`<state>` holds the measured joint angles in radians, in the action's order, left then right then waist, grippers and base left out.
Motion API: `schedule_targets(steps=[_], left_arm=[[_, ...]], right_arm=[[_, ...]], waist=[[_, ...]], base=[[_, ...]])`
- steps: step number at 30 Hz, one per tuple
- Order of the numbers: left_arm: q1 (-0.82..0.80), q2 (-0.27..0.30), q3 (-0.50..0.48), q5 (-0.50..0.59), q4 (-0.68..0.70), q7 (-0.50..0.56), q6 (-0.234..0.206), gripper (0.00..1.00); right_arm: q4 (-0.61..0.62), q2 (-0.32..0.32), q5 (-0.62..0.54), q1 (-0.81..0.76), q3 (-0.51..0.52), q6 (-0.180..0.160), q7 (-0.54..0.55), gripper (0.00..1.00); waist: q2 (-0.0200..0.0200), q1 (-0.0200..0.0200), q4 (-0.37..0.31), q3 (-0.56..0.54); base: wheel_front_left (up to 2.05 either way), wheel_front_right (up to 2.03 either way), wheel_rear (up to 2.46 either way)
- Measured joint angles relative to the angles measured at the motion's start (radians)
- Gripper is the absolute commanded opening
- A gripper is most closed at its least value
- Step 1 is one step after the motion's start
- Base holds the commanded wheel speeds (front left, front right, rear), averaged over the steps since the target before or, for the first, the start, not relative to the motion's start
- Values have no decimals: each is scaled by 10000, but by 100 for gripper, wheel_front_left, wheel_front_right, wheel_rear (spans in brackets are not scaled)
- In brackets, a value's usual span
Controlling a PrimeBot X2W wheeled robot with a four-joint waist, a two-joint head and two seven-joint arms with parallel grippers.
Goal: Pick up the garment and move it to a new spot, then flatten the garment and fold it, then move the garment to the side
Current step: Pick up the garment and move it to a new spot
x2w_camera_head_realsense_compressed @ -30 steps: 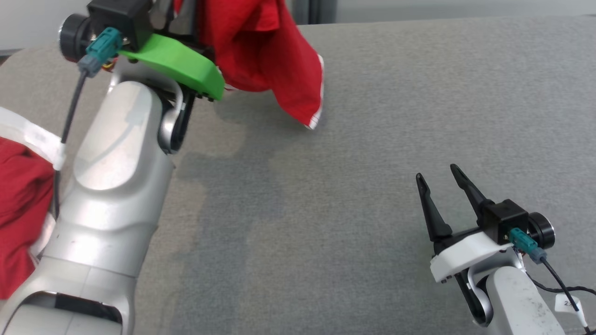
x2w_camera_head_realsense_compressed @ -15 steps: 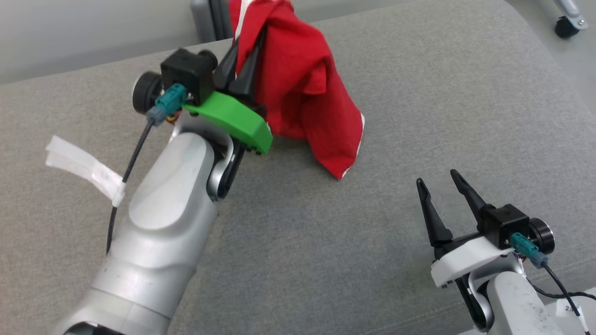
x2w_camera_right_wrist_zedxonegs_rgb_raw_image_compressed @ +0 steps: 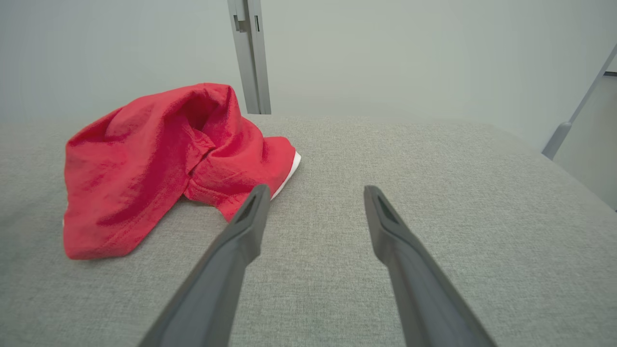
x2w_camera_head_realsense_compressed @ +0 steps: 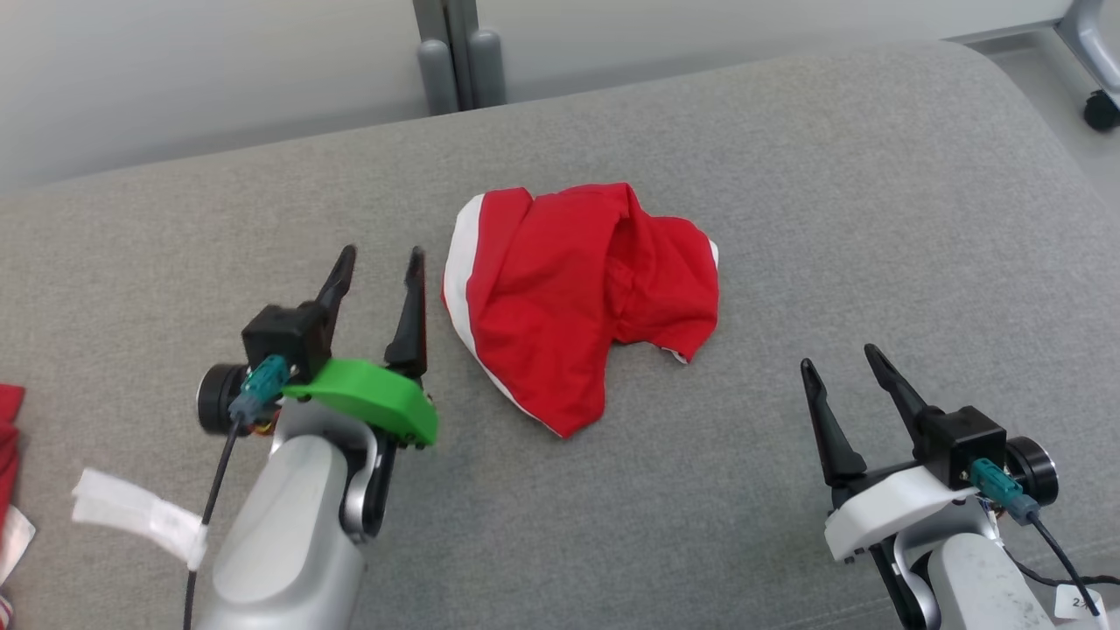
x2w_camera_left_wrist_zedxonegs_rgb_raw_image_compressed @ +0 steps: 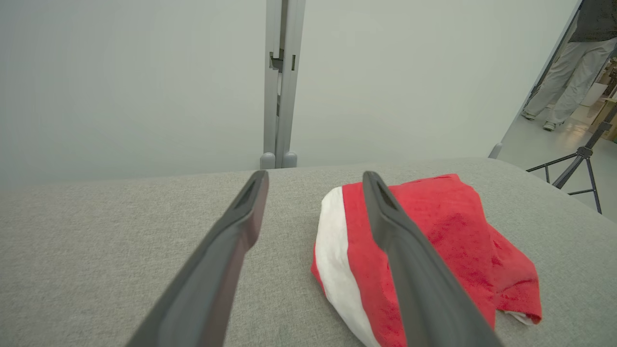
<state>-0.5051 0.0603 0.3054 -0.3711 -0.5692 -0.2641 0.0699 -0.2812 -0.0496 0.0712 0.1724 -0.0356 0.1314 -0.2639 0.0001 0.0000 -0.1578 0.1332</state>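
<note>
Grey woven upholstered surface (x2w_camera_head_realsense_compressed: 831, 175), pale partition wall behind.

Item: crumpled red cloth garment with white edge bands (x2w_camera_head_realsense_compressed: 577, 289), lying loose in a heap at mid-surface.

My left gripper (x2w_camera_head_realsense_compressed: 382, 253): fingers spread, empty, just left of the garment.

My right gripper (x2w_camera_head_realsense_compressed: 838, 356): fingers spread, empty, nearer and to the right, apart from it.

Progress, as I judge it: relocation looks done; flattening, folding and setting aside remain.

Writing: none seen on the garment. Small white tag (x2w_camera_head_realsense_compressed: 1072, 601) on my right arm's cable, marking too small to read.
</note>
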Motion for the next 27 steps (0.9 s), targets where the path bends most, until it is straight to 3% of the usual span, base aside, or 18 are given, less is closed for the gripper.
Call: schedule_targets(steps=[9, 16, 27], left_arm=[[2024, 159, -1513, 1212, 1097, 0, 8, 100], [3507, 290, -2069, 2263, 1981, 0, 144, 100], [5171, 92, -2805, 2677, 2629, 0, 255, 100]], right_arm=[[-44, 2, -21, -252, 56, 0, 0, 100], [-50, 0, 38, -417, 134, 0, 0, 100], [-171, 4, 54, -682, 107, 0, 0, 100]], waist=[[0, 0, 528, -570], [0, 0, 848, -883], [0, 0, 1146, -1099]], base=[[0, 0, 0], [0, 0, 0], [0, 0, 0]])
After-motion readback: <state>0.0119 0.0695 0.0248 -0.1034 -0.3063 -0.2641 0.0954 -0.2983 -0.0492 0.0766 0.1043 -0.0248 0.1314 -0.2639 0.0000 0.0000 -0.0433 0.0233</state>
